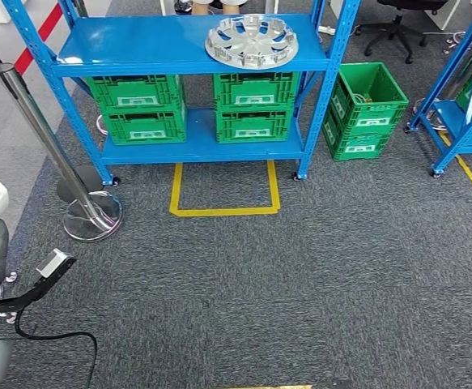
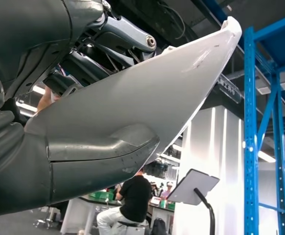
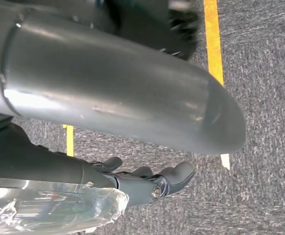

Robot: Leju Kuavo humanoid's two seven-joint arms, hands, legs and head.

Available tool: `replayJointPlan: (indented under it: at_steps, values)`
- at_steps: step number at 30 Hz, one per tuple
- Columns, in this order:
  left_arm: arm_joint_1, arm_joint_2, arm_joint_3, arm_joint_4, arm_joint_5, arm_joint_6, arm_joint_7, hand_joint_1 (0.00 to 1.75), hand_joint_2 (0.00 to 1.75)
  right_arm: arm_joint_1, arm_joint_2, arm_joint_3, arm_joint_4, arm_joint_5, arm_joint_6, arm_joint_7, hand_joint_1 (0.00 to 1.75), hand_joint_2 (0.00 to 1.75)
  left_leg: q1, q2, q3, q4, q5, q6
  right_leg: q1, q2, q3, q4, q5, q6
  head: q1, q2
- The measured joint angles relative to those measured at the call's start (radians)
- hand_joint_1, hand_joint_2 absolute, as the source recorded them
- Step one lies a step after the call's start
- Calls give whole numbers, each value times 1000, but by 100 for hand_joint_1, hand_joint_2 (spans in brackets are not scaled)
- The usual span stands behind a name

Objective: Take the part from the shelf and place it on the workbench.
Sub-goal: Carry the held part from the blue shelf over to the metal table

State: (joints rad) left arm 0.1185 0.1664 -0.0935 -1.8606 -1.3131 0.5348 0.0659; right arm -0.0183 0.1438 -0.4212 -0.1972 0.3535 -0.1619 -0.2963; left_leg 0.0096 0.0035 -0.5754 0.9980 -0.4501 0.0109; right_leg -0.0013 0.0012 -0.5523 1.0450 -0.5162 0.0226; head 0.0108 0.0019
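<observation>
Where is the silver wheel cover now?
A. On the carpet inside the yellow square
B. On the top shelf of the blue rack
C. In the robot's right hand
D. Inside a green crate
B: the wheel cover lies flat on the top shelf of the rack, above the green crates.

— What sort of place is this?
— A workshop or warehouse floor: blue steel shelving (image 1: 190,57), green parts crates (image 1: 138,109), yellow floor tape (image 1: 224,211), grey carpet.
</observation>
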Motion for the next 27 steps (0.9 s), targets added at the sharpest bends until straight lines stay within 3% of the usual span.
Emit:
replayJointPlan:
  at_steps: [1,4,6,9,10,11,12,15,17,19,21,25,26,27]
  values:
    - [0,0,0,-1,1,0,0,175,175,0,0,0,0,-1,0,-1,0,0,-1,0,-2,1,2,-5,1,1,18,-35,8,-4,0,0]
    - [0,0,0,-4,5,-3,2,175,175,1,0,0,0,-2,0,-1,0,0,0,-1,-8,3,6,-22,2,1,23,-50,12,-19,-1,0]
    - [-1,1,1,-7,6,-5,4,175,175,1,0,-1,-1,-3,0,-1,0,0,1,-1,-21,35,-22,-31,-1,0,24,-58,21,-33,-4,0]
    - [3,3,3,-8,6,-6,5,175,175,1,0,-1,-2,-3,0,-1,0,0,4,-1,-93,209,-119,-43,-2,-1,22,-61,26,-42,-8,0]
    - [5,3,3,-8,6,-6,5,175,175,2,0,-1,-2,-3,0,-1,0,0,4,-1,-113,260,-136,-45,-1,-1,21,-60,26,-42,-7,0]
    - [8,3,3,-8,6,-6,5,175,175,3,0,-1,-2,-3,0,-1,0,0,5,-1,-119,279,-134,-46,-1,-1,20,-59,26,-42,-8,0]
    - [9,3,4,-8,6,-6,5,175,175,3,0,-2,-2,-3,0,-1,0,0,5,-1,-105,257,-113,-45,-1,-1,20,-58,26,-41,-8,0]
    - [12,4,6,-9,6,-5,5,175,175,2,0,-2,-2,-2,0,-1,0,0,5,-2,-7,71,-29,-39,1,0,19,-51,22,-36,-8,0]
    - [13,4,6,-10,6,-5,5,175,175,2,0,-2,-2,-1,0,-2,0,0,3,-3,20,9,-21,-31,5,1,12,-47,22,-26,-7,0]
    - [16,3,7,-11,6,-5,5,175,175,3,0,-2,-3,-1,0,-2,0,0,1,-3,17,4,-20,-19,4,1,8,-47,24,-15,-7,0]
    - [18,3,7,-12,6,-5,5,175,175,3,0,-2,-3,-1,0,-2,0,0,4,-2,16,-1,-15,-6,3,0,-7,-20,1,-5,-4,0]
    - [19,2,7,-12,6,-5,5,175,175,4,0,-3,-3,-1,0,-2,0,0,4,1,12,-2,-12,7,-1,0,-119,220,-114,8,2,0]
    - [20,2,7,-12,6,-5,5,175,175,5,0,-3,-3,-1,0,-2,0,0,3,1,11,-2,-12,7,-1,0,-132,248,-116,9,2,0]
    - [20,1,7,-12,6,-5,5,175,175,5,0,-3,-3,-1,0,-2,0,0,2,0,12,-2,-12,8,-1,0,-125,236,-98,7,2,0]
